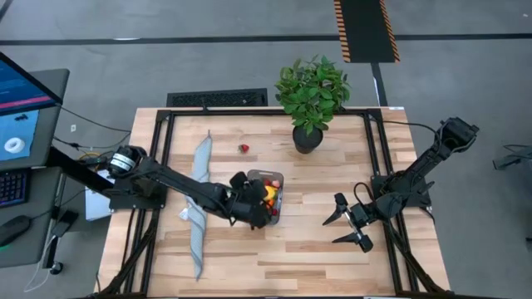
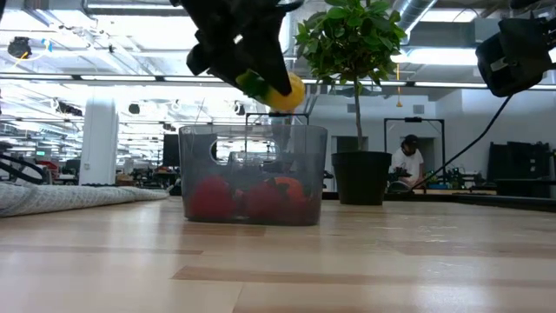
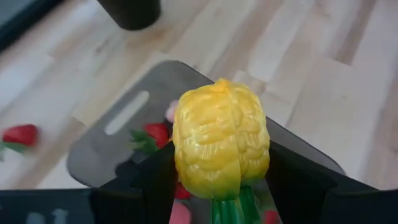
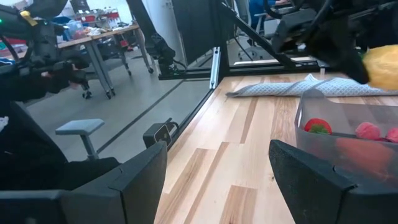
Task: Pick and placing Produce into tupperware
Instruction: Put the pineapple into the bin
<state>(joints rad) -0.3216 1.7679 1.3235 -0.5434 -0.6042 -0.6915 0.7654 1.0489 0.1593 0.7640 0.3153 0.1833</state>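
My left gripper is shut on a yellow, corn-like produce piece with a green stalk end and hangs over the tupperware. This clear grey box stands on the table's middle with red and pink produce pieces inside. In the low view the yellow piece is above the box's rim. One red strawberry lies on the table beyond the box. At the table's right, my right gripper stands open around nothing. My left gripper pinches the yellow piece by its two sides between its two fingers, toward the green stalk end. The fingers slant down from the table's left. The piece is lifted clear, above the tupperware's open top.
A leafy potted plant stands at the far middle of the table. A long grey folded cloth strip lies left of the tupperware, under my left arm. Bare wood lies between the box and my right gripper.
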